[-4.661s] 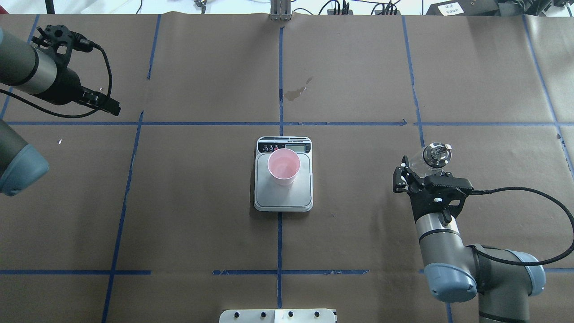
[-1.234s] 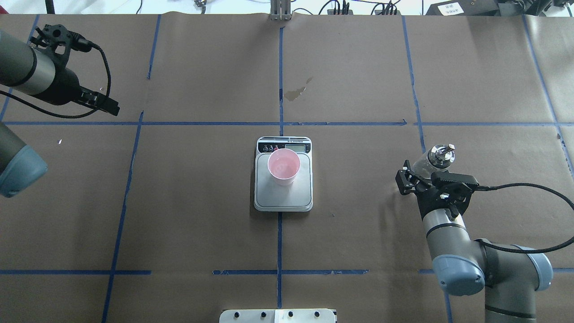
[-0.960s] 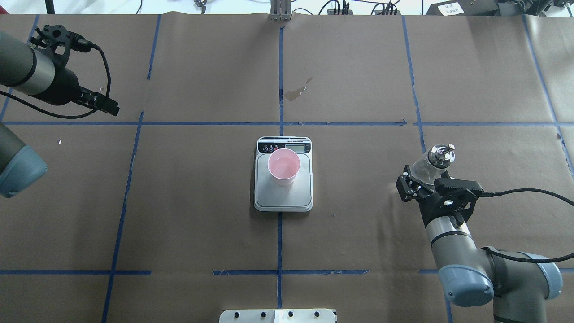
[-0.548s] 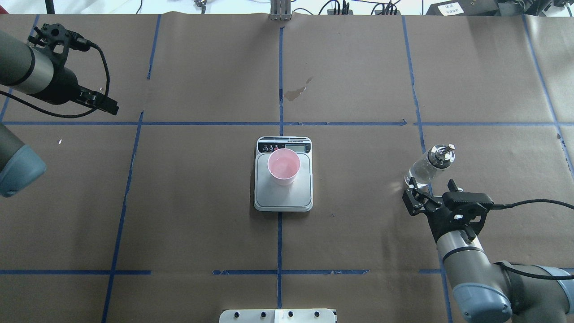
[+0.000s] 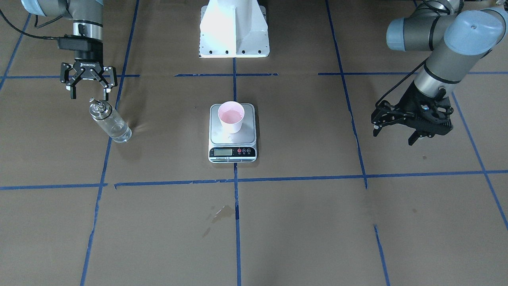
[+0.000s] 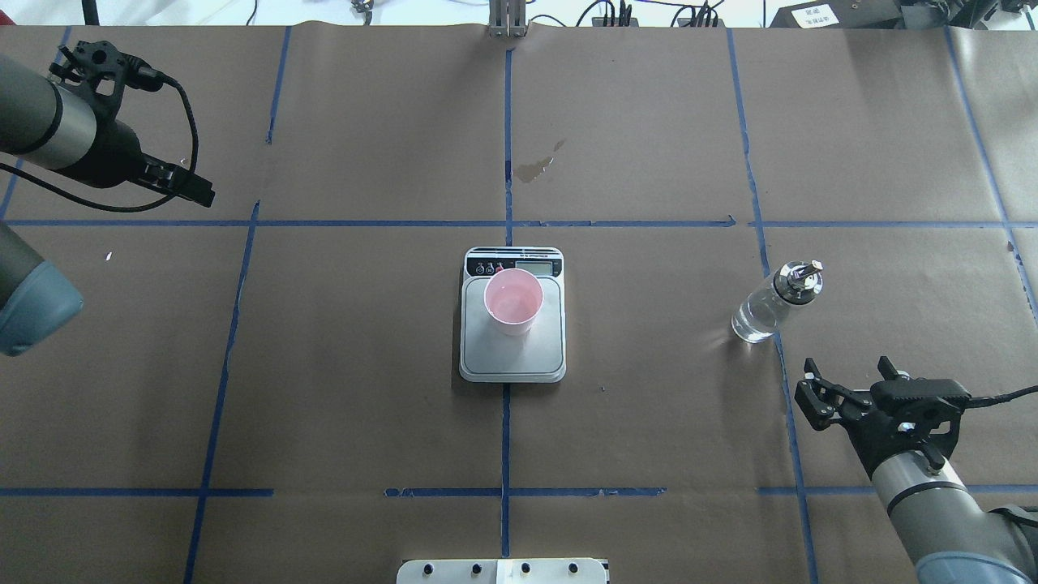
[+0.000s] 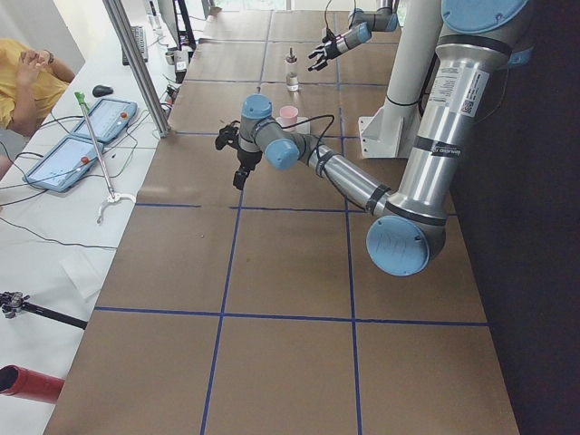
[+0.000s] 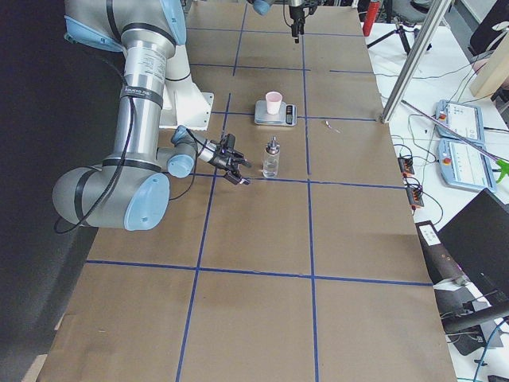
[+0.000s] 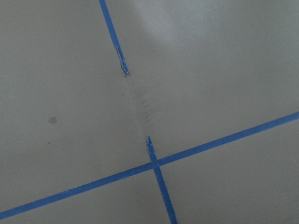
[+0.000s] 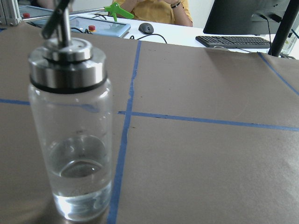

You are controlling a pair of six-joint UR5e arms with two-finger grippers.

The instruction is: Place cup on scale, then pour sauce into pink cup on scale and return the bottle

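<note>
Looking across the table (image 6: 324, 365), I'd judge the job all but finished. The pink cup (image 6: 512, 302) stands upright on the scale (image 6: 512, 361), toward the display end of the steel platform, so the first step is done. The glass bottle (image 5: 110, 123) stands upright on the table on the robot's right side, well apart from the scale, on a blue tape line (image 6: 791, 454), with nothing gripping it. The wrist view shows only a shallow pool of clear sauce (image 10: 83, 182) at its bottom. Whether any of it sits in the cup I cannot tell; the pink inside hides a colourless liquid.

The right end effector (image 5: 89, 92) hangs near the bottle on the robot's side of it, fingers spread apart and touching nothing. The left end effector (image 5: 393, 134) hovers far off over bare table, its fingers also apart and empty.

If the pour did happen, what is left is only for the arms to park.
</note>
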